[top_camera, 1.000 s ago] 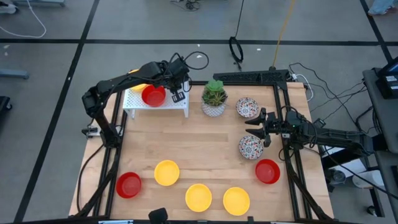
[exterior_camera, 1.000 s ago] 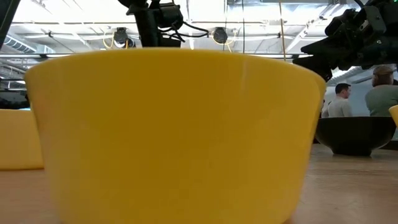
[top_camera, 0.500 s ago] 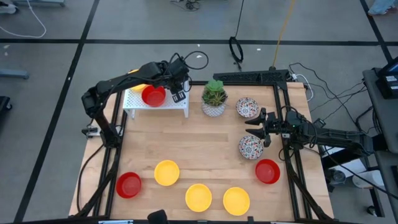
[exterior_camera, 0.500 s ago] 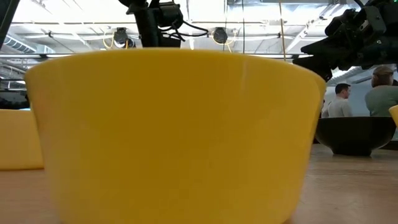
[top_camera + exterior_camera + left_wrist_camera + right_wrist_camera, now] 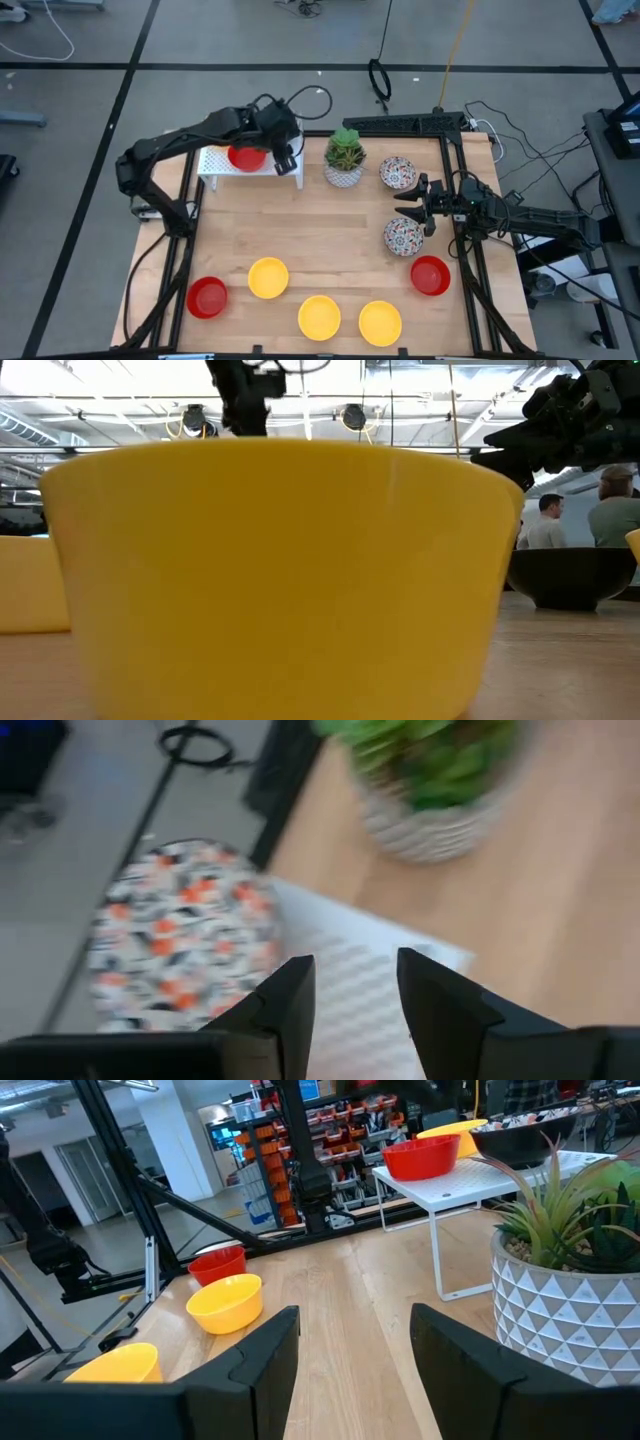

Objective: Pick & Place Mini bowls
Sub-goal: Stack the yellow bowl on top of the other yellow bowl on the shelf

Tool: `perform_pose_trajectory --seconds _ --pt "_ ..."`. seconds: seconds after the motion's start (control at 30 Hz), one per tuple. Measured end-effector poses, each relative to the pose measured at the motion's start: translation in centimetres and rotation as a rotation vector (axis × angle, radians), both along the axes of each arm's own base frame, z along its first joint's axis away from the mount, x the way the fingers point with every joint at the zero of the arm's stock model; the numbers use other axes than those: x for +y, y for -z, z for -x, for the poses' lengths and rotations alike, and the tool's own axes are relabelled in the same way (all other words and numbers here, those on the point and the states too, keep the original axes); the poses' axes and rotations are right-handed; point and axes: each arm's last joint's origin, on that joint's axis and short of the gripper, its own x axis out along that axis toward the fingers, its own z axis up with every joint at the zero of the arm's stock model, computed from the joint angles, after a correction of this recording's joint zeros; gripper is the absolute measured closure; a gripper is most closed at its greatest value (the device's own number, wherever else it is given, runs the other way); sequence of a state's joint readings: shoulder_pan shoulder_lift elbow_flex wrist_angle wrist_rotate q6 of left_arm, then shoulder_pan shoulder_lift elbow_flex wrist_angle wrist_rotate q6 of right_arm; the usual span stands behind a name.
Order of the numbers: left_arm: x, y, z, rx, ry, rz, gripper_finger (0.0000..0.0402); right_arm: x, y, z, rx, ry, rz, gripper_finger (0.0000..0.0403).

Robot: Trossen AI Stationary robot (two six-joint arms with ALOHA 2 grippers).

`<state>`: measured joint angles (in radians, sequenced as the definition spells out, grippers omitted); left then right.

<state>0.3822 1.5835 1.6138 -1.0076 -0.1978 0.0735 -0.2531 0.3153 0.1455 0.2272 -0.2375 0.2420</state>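
A robot's left claw (image 5: pixel 284 160) hangs above the small white shelf (image 5: pixel 292 176) at the far edge of the worktop (image 5: pixel 330 240), its fingers parted and holding nothing, right beside a red bowl (image 5: pixel 244 157) that sits on the shelf next to a half-hidden yellow one (image 5: pixel 222 140). The shelf appears to be the collecting point for the mini bowls. A potted plant (image 5: pixel 344 155) stands just beside it. The right claw (image 5: pixel 410 207) waits open between two floral bowls (image 5: pixel 397 173), poised, it seems, for the nearer one (image 5: pixel 403 237). A red bowl (image 5: pixel 430 275) lies close by; three yellow bowls (image 5: pixel 319 315) and another red one (image 5: pixel 207 297) line the near edge, uncollected.
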Motion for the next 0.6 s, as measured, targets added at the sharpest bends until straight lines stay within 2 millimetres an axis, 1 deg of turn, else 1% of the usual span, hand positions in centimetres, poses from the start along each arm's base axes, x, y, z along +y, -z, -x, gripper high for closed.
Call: perform_pose_trajectory --seconds 0.1,0.2,0.3,0.4,0.5,0.6 --pt "-2.0 -0.3 -0.4 -0.040 0.023 0.066 0.0254 0.0 0.0 0.0 0.000 0.000 0.000 0.0220" --pt "-4.7 0.1 -0.7 0.000 0.077 0.141 0.0254 0.0 0.0 0.0 0.000 0.000 0.000 0.0220" --pt "-8.0 0.9 -1.2 0.062 0.138 0.224 0.0254 0.0 0.0 0.0 0.000 0.000 0.000 0.0220" --pt "-11.6 1.5 -1.2 0.137 0.200 0.270 0.0254 0.0 0.0 0.0 0.000 0.000 0.000 0.0220" --pt "-15.2 1.9 -0.8 0.194 0.266 0.297 0.0254 0.0 0.0 0.0 0.000 0.000 0.000 0.0220" --pt "-18.5 2.8 -0.4 0.211 0.311 0.314 0.0254 0.0 0.0 0.0 0.000 0.000 0.000 0.0220"
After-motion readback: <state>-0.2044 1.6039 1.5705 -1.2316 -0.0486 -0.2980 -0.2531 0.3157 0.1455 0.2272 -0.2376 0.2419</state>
